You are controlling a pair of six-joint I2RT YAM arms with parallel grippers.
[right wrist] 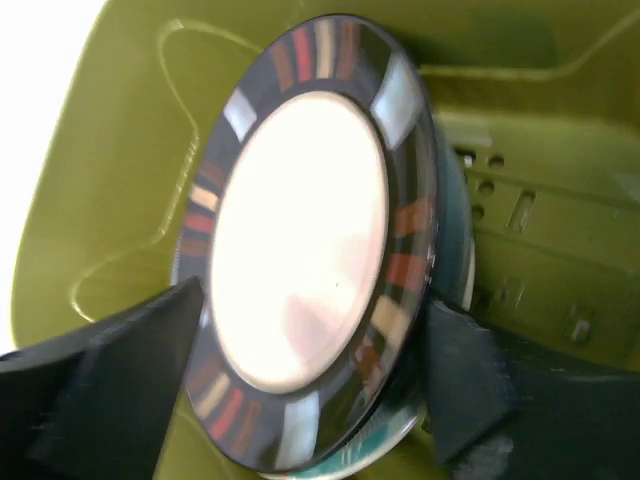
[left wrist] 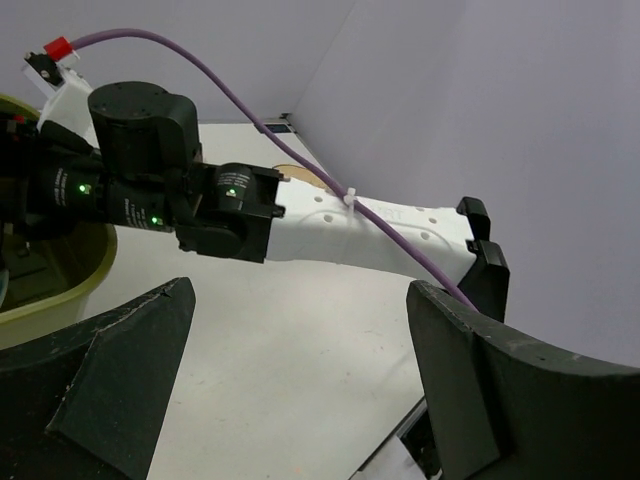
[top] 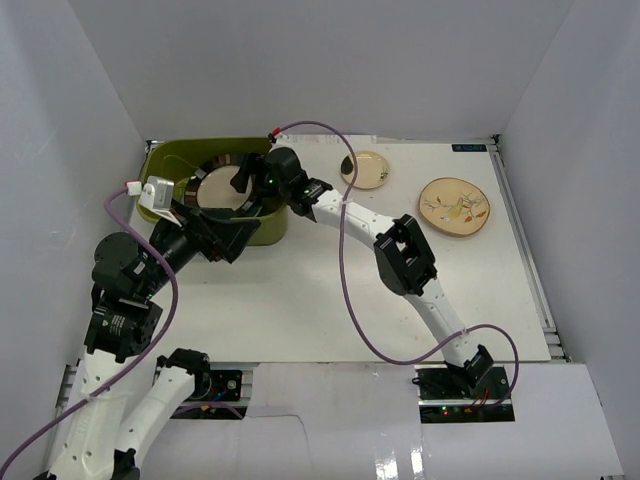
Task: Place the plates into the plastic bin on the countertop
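The olive-green plastic bin [top: 165, 158] stands at the back left of the white countertop [top: 300, 290]. Inside it a black-rimmed plate [right wrist: 300, 240] with red and pale blocks leans tilted on a teal-edged plate [right wrist: 400, 440]. My right gripper [right wrist: 310, 390] hangs over the bin, open, its fingers on either side of the black-rimmed plate's lower edge. A small cream plate [top: 366, 169] and a cream plate with a bird [top: 454, 207] lie on the countertop at the back right. My left gripper [left wrist: 300, 370] is open and empty, just in front of the bin.
The right arm [left wrist: 350, 225] stretches across the middle of the countertop toward the bin [left wrist: 60, 280], with a purple cable [top: 345, 290] looping along it. White walls enclose the table. Metal rails [top: 525, 250] run along the right edge.
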